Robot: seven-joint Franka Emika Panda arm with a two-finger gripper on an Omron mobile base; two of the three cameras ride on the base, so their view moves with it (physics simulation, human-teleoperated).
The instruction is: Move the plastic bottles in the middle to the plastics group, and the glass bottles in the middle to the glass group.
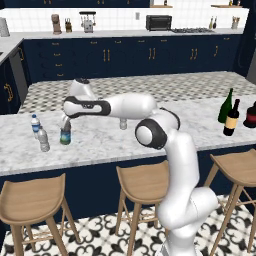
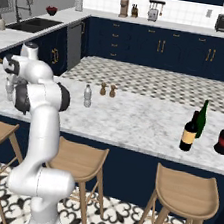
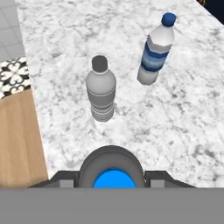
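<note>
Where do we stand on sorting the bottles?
Looks done: the tan-label wine bottle stands beside the green wine bottle and squat red bottle. In hand: the gripper holds the blue-capped bottle upright next to the blue-striped bottle and grey bottle, not yet released. Left: the clear unlabelled bottle, alone in the middle of the counter.

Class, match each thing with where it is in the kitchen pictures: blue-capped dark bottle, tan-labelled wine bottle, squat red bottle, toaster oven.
Things:
1. blue-capped dark bottle
2. tan-labelled wine bottle
3. squat red bottle
4. toaster oven

Places:
A. on the back counter
B. farthest right on the island counter
C. between the fingers
D. right beside the green wine bottle

Pairs: 1-C, 2-D, 3-B, 4-A
</note>
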